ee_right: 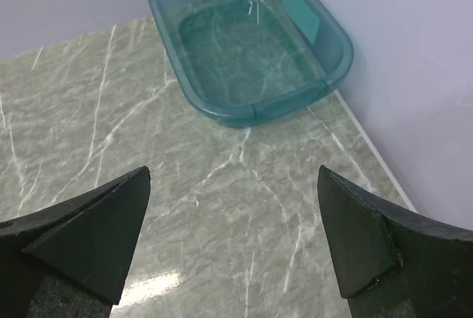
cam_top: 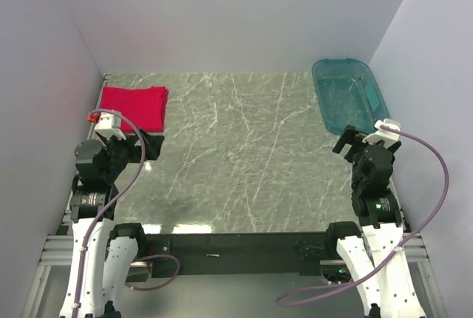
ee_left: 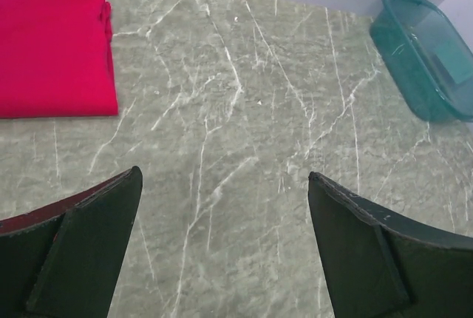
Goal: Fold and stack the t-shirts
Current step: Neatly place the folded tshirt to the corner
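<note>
Folded red t-shirt [ee_left: 52,52] lies far-left, just ahead-left of my left gripper [ee_left: 225,181], long side crosswise; my right gripper [ee_right: 233,174] well apart by the teal bin [ee_right: 244,44]; both jaws spread, empty.

A translucent teal plastic tub [cam_top: 347,96] sits empty at the far right corner of the grey marble tabletop [cam_top: 236,155].
</note>
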